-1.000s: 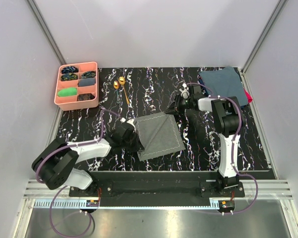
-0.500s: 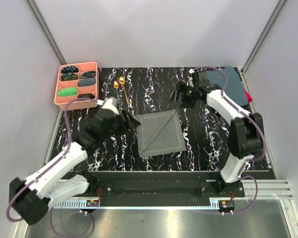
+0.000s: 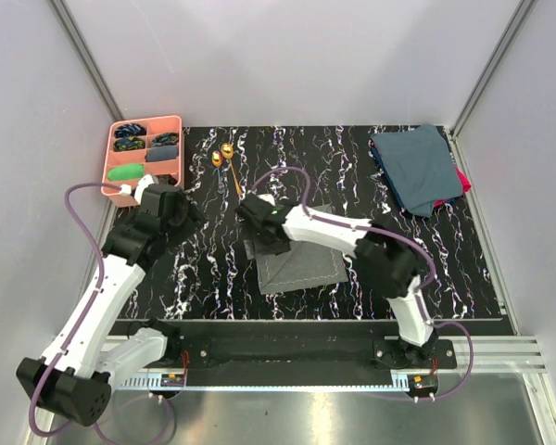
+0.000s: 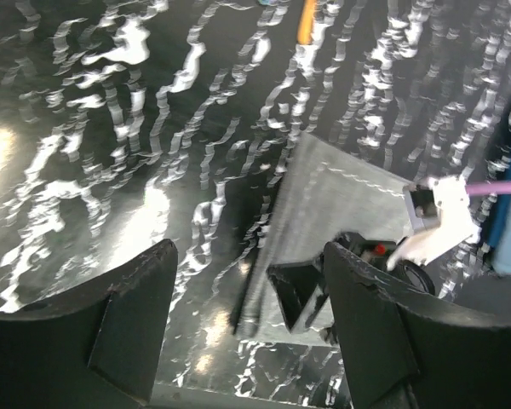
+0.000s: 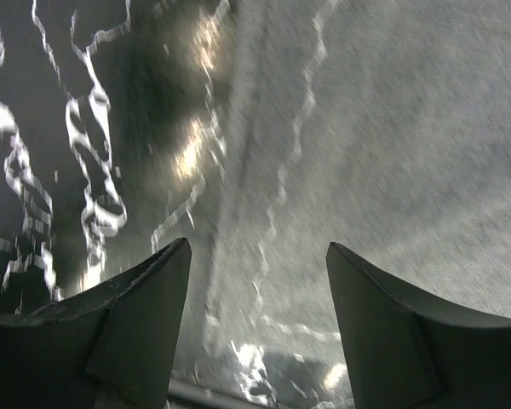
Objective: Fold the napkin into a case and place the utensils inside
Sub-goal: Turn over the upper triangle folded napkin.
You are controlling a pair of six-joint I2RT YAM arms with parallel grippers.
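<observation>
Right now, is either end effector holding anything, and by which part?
Nothing is held. The left end effector is open above the table. The right end effector is open over the left edge of the napkin, cloth not pinched.

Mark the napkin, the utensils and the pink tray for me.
napkin [image 3: 306, 269], top view, bare grey cloth near its front edge.
utensils [image 3: 228, 150], top view, one gold head.
pink tray [image 3: 180, 153], top view, right wall.

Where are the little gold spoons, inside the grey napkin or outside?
Outside. The utensils lie on the bare table, apart from the napkin.
</observation>
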